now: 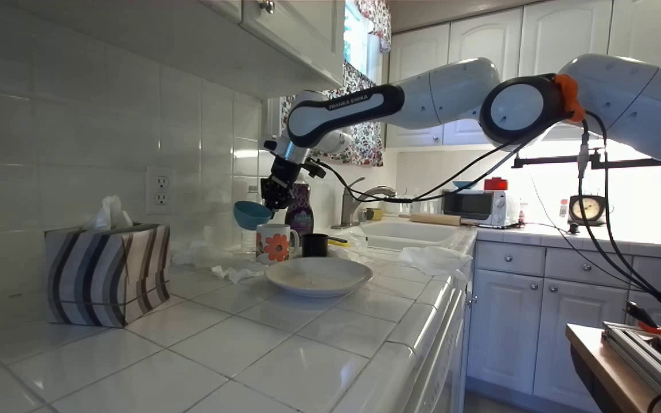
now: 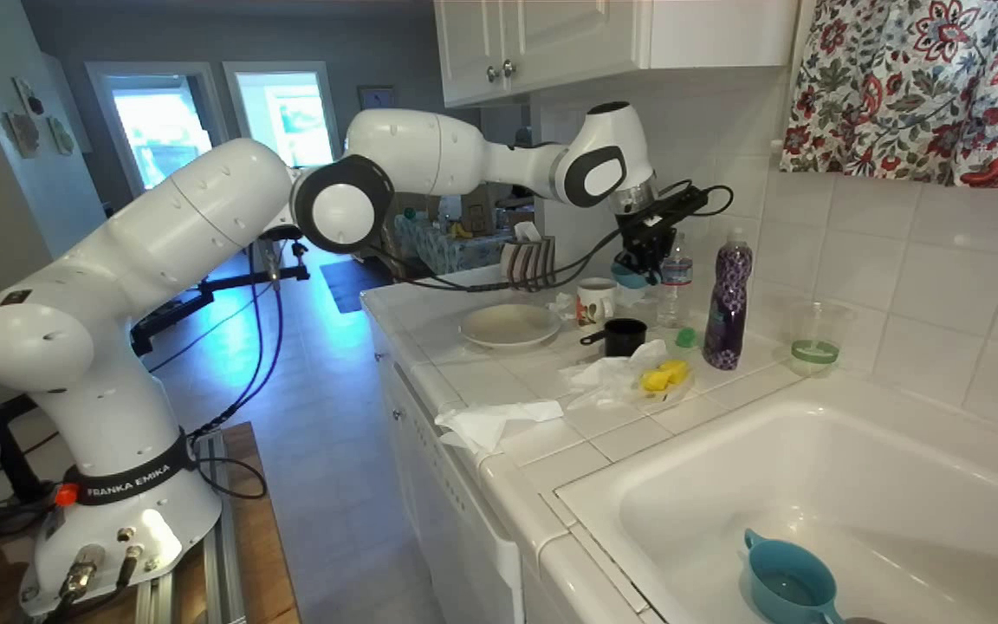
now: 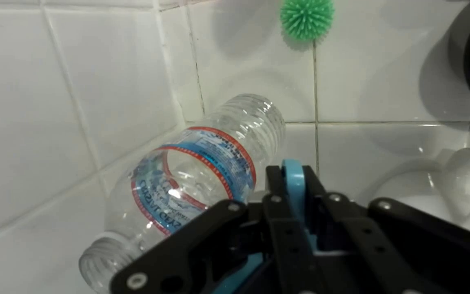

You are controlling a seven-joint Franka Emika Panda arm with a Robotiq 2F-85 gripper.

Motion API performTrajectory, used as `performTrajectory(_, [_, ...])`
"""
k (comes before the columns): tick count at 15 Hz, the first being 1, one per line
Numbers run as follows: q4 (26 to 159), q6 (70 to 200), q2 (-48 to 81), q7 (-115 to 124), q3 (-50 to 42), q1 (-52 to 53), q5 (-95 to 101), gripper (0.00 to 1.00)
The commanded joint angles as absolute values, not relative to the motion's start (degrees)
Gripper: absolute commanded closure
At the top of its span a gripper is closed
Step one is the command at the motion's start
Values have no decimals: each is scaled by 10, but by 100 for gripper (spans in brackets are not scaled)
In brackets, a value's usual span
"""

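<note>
The white tiled counter (image 1: pixel 302 344) is the biggest thing here, with the white arm (image 1: pixel 445 94) stretched out above it. Next in size comes the sink (image 2: pixel 837 455), let into the counter, then the shallow plate (image 2: pixel 510 326) and the purple bottle (image 2: pixel 729 303). A clear plastic bottle (image 3: pixel 231 159) stands upright, just beside the claw (image 3: pixel 293 175) in the wrist view.

The claw is black and points down, its jaws nearly together, with only a narrow gap between them, and that gap is filled: it is gripping the blue bowl (image 1: pixel 252 215). The bowl hangs slightly tilted above the counter, near the white mug (image 1: pixel 276 244) with its orange flower; whether the two touch I cannot tell. Smaller again are the black cup (image 2: pixel 625 336) near the mug and the spiky green ball (image 3: pixel 307 18) on the counter. Smallest is the light-blue strip (image 3: pixel 295 181) of the bowl pinched between the jaws, poking out slightly past them; whether it is handle or rim I cannot tell
</note>
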State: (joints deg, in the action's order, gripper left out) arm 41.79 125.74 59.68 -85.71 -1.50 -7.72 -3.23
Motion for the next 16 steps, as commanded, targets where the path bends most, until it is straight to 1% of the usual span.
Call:
performTrajectory(1, [445,1277,577,-864,-23,-72,-22,97])
performTrajectory(16, [472,1310,564,-910,-31,-71,-23,97])
